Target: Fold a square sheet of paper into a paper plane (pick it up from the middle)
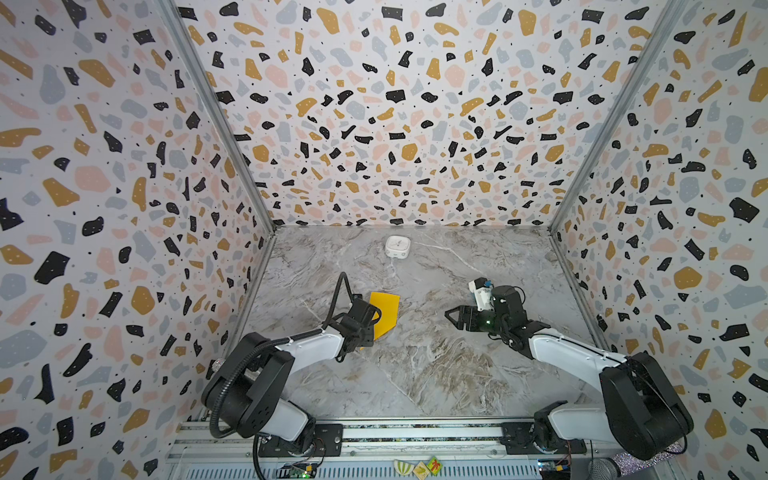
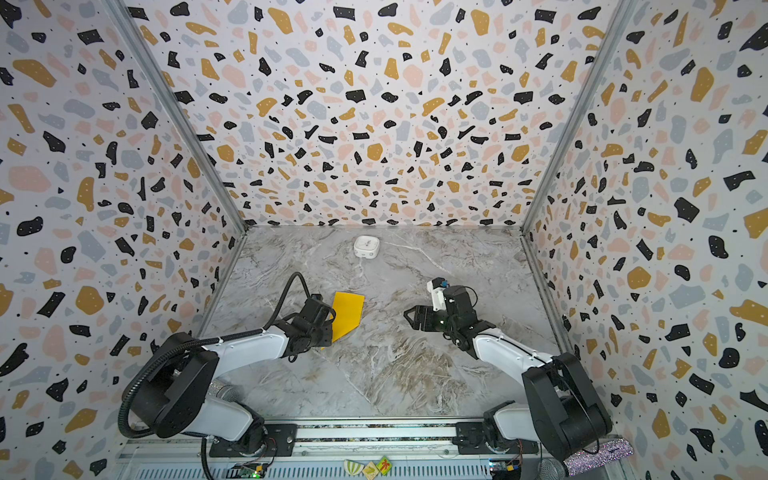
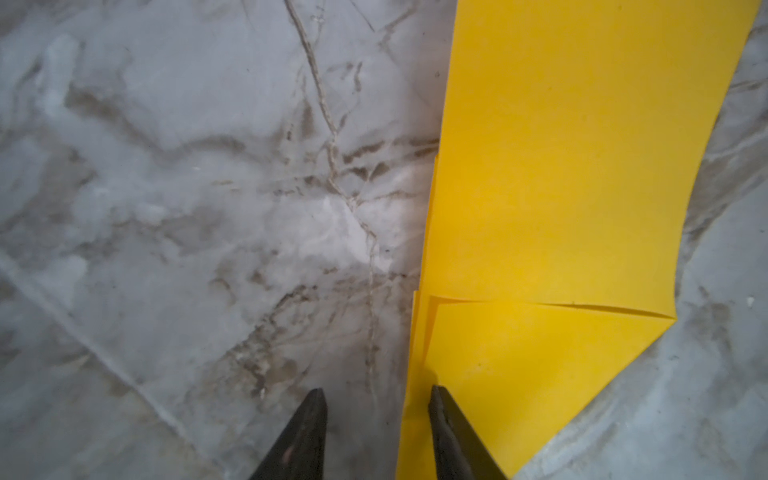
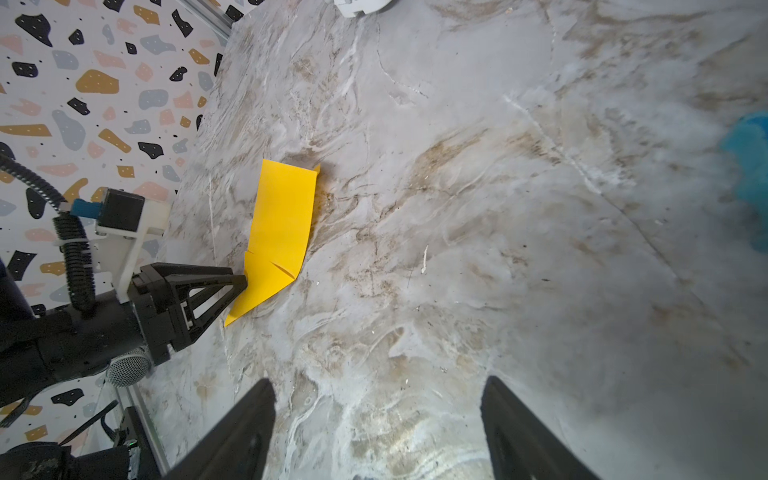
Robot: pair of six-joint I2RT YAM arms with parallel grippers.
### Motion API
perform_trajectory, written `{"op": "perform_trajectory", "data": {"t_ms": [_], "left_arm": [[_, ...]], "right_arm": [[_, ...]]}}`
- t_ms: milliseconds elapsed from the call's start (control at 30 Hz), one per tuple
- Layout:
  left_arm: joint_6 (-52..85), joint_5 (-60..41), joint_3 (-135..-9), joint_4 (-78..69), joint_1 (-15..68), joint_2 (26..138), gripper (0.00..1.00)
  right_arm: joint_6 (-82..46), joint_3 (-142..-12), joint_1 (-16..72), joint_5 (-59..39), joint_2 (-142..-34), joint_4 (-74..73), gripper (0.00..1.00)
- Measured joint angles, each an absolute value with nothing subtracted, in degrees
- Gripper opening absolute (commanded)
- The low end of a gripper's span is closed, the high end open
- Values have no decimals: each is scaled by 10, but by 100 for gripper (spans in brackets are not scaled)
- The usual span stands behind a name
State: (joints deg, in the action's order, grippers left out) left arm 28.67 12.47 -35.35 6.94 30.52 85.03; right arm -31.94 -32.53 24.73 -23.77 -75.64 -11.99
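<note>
My left gripper [image 3: 376, 397], half open and empty, straddles an edge of the thin, partly folded yellow-orange paper sheet [image 3: 561, 187] lying on the grey marble table [image 3: 166, 208]. Light and floppy, I judge, so I'd pinch the layered fold. My right gripper [image 4: 379, 382] gapes empty.

Both top views: high above the front rail [image 1: 415, 432], tilted down toward the back wall [image 1: 395, 124], wide, far; whole table [image 1: 415, 365] covered, near-identical, slight sideways shift. Left wrist view: very close, looking down past the left gripper [image 3: 376, 389] at table and yellow paper [image 3: 561, 187]. Right wrist view: higher up, looking past the right gripper [image 4: 379, 379] across the table toward the side wall [image 4: 83, 83] and left arm [image 4: 62, 332]. Paper shows in all four.
</note>
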Motion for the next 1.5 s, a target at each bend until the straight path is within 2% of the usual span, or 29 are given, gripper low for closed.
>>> {"op": "perform_trajectory", "data": {"t_ms": [300,733,833,933,1033,1133,1300,1500], "left_arm": [[283,109,-361,30,304,873,25],[296,59,-365,-18,359,891,20],[298,52,-373,-19,372,898,18],[300,50,-377,-22,382,904,17],[301,52,-377,-22,384,905,15],[301,52,-377,-22,383,905,14],[293,51,-378,-22,384,906,13],[275,49,-386,-17,384,911,12]], "right_arm": [[-330,-325,269,-242,-756,-120,79],[-354,-325,332,-257,-792,-147,79],[-360,-325,345,-262,-814,-161,74],[-363,-340,350,-275,-852,-168,61],[-366,-387,354,-292,-915,-170,51],[-360,-455,359,-306,-984,-172,44],[-349,-546,371,-319,-1069,-172,38],[-334,-589,377,-323,-1125,-157,36]]}}
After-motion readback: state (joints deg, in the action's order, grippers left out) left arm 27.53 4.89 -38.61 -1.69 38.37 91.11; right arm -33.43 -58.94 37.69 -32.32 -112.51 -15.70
